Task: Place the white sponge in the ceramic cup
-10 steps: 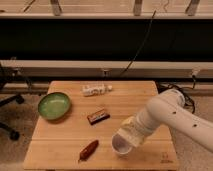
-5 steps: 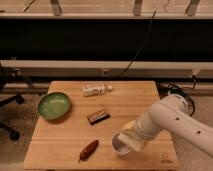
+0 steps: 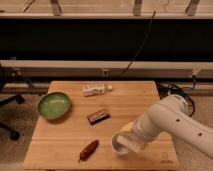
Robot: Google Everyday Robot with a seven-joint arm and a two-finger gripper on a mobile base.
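The ceramic cup (image 3: 119, 146) is a small round white cup near the table's front edge, right of centre. My gripper (image 3: 128, 137) comes in from the right on a white arm and sits right over the cup, covering its far right side. A pale off-white patch (image 3: 125, 128) at the gripper's tip, just above the cup, may be the white sponge. I cannot tell whether it is in the cup or held.
A green bowl (image 3: 53, 105) stands at the left of the wooden table (image 3: 65, 145). A white bottle (image 3: 96, 90) lies at the back middle. A brown snack bar (image 3: 98, 116) lies in the centre. A reddish-brown oblong item (image 3: 89, 149) lies at the front left.
The arm has moved slightly, keeping the gripper at about the same height over the cup. The other objects have not moved.
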